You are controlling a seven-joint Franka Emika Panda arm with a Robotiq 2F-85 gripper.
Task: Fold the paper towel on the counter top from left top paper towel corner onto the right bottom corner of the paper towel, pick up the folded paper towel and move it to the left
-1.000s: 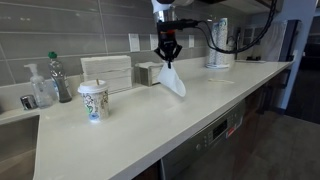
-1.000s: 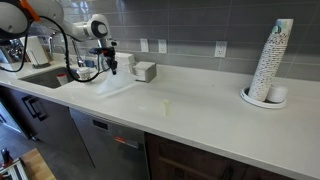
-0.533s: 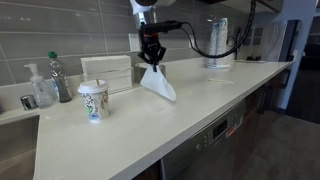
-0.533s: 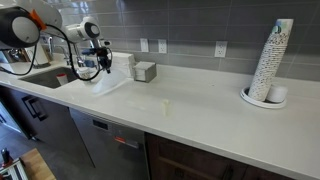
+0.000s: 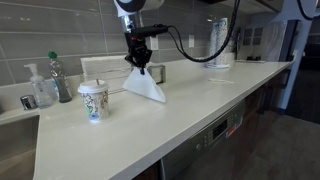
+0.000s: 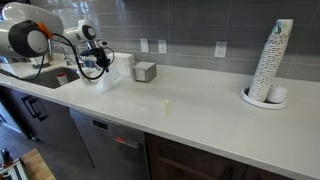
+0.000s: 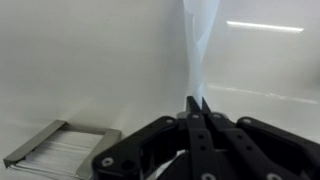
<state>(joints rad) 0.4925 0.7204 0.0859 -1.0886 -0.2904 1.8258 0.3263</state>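
We've got the end effector [image 5: 141,67] clamped right down on the top corner of the paper towel [image 5: 148,87], fingers closed with nothing but the thin sheet between them, and the wrist view confirms that pinch. The towel hangs below it as a folded triangle near the back of the bench [image 5: 200,112]. Its lower edge is down at the surface, though we cannot tell whether it is dragging or just clear. By our reckoning the fold is made and the carry to the left is in hand. The worry is that trailing edge: if it rubs along the bench, friction could peel the fold open or tug the sheet out of such a slim grip. The paper cup [image 5: 93,100] and the white box [image 5: 106,70] stand close by, so a low sweep could knock them, and letting go too high would let the towel flutter open
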